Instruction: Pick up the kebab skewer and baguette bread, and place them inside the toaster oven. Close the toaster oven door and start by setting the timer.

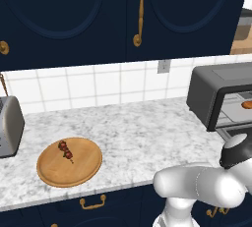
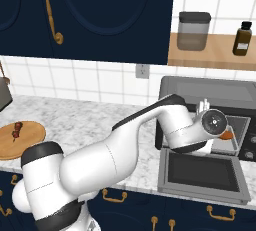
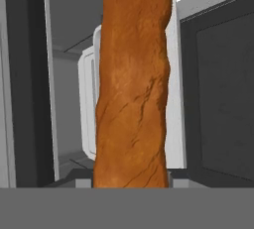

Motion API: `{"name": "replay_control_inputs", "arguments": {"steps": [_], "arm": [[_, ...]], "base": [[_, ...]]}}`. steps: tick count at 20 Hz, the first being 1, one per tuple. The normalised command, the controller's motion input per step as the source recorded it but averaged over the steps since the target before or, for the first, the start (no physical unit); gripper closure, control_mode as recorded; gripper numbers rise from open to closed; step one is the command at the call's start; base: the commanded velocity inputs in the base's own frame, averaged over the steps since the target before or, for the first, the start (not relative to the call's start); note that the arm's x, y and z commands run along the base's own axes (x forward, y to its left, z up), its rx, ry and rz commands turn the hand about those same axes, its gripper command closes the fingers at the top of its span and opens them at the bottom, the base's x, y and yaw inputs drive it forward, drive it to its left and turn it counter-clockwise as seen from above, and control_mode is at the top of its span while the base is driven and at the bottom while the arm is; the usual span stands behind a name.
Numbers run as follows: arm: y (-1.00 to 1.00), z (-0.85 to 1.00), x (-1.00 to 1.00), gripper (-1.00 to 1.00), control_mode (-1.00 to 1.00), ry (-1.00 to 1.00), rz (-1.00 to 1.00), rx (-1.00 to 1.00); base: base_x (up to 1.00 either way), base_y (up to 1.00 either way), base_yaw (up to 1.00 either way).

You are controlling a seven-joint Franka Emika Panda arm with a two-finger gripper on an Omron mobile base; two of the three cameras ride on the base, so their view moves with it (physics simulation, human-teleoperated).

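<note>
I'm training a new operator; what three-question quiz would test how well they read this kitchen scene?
1. True or false: the dark grey toaster oven has its wide door folded down open.
2. Where is the short kebab skewer of red-brown meat chunks? A) inside the oven B) on the round wooden board C) in the gripper
3. Fill in: the gripper holds the golden-brown ___ at the oven's mouth.

Key: 1 true; 2 B; 3 baguette.
</note>
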Motion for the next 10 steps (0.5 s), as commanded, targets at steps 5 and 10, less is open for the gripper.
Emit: {"name": "replay_control_inputs", "arguments": {"steps": [5,10], "arm": [[0.00,-0.17,0.09,1.00,-1.00,0.00,0.00,0.00],[0.00,-0.14,0.08,1.00,-1.00,0.00,0.00,0.00]], "base": [[0.00,0.00,0.00],[0.00,0.00,0.00]]}}
